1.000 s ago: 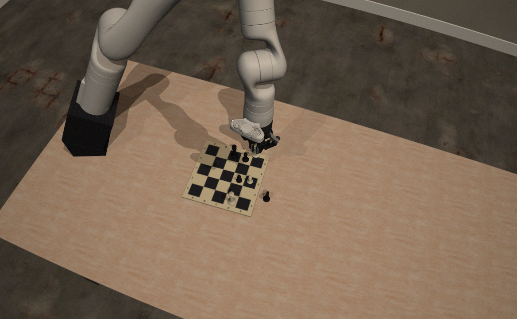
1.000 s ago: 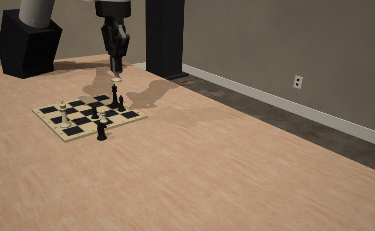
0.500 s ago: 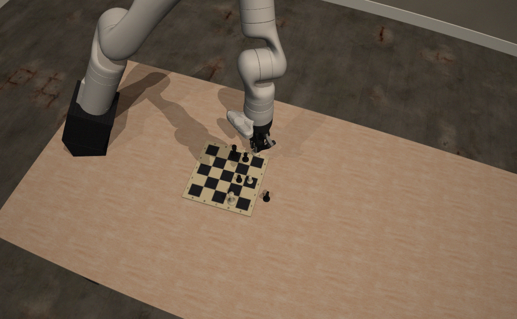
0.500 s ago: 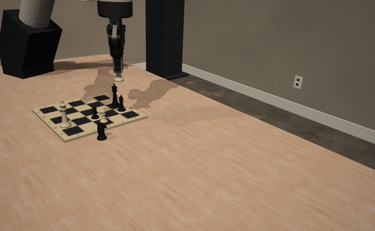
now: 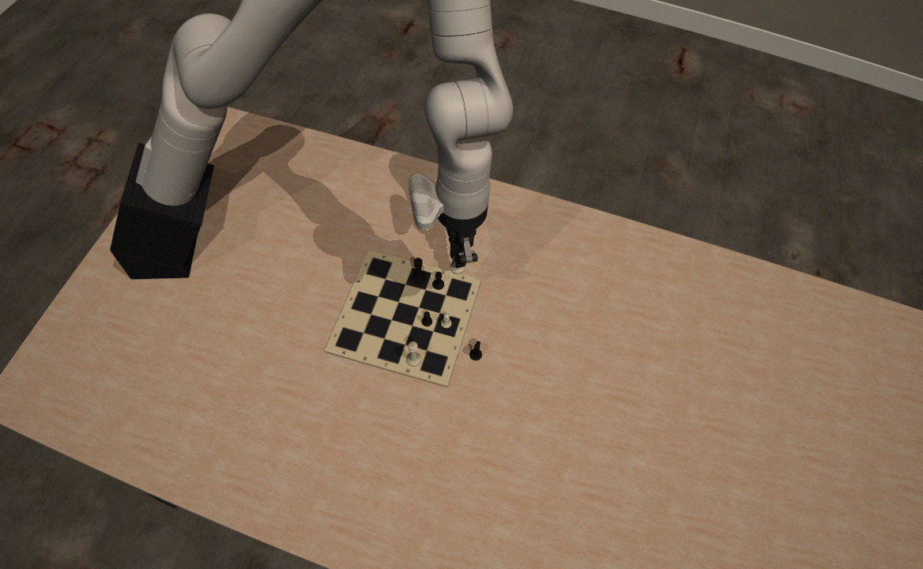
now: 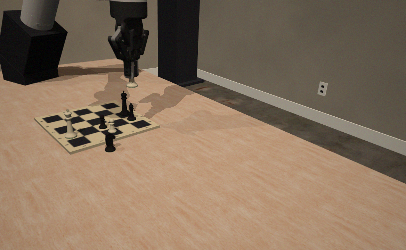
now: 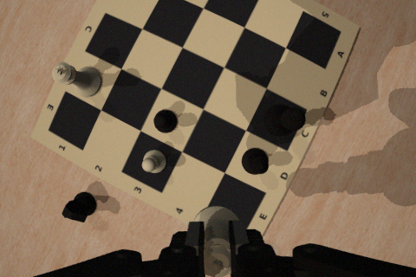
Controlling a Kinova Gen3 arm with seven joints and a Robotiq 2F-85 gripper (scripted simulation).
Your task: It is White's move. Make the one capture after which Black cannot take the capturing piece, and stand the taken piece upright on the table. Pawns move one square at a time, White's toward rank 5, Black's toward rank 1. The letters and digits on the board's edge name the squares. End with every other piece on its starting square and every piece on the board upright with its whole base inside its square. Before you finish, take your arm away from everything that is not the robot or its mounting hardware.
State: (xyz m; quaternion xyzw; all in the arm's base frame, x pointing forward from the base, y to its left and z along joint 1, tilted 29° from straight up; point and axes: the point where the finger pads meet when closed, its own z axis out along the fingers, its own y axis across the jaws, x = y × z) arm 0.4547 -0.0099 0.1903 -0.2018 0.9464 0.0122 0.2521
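Note:
My gripper [image 5: 459, 263] [image 6: 131, 76] [image 7: 217, 240] is shut on a white piece [image 6: 131, 83] [image 7: 214, 216] and holds it in the air over the board's [image 5: 352, 357] [image 6: 73, 151] [image 7: 341, 58] E4/E5 edge. On the board stand a white king [image 5: 412, 353] [image 6: 69, 124] [image 7: 78, 78] on D1, a white pawn [image 5: 444, 321] [image 6: 112, 125] [image 7: 152, 162] on E3, a black pawn [image 5: 426, 318] [image 6: 102, 122] [image 7: 165, 120] on D3, a tall black piece [image 5: 417, 269] [image 6: 123, 104] [image 7: 283, 118] on C5 and a black bishop [image 5: 438, 280] [image 6: 131, 112] [image 7: 255, 161] on D5. A black knight [image 5: 475, 350] [image 6: 110, 143] [image 7: 81, 207] stands upright on the table beside the board's E edge.
The arm's black base block [image 5: 157, 226] [image 6: 27, 46] stands at the table's far left corner. A dark pillar [image 6: 178, 40] rises behind the table. The wooden table [image 5: 663, 389] stretches wide to the right of the board.

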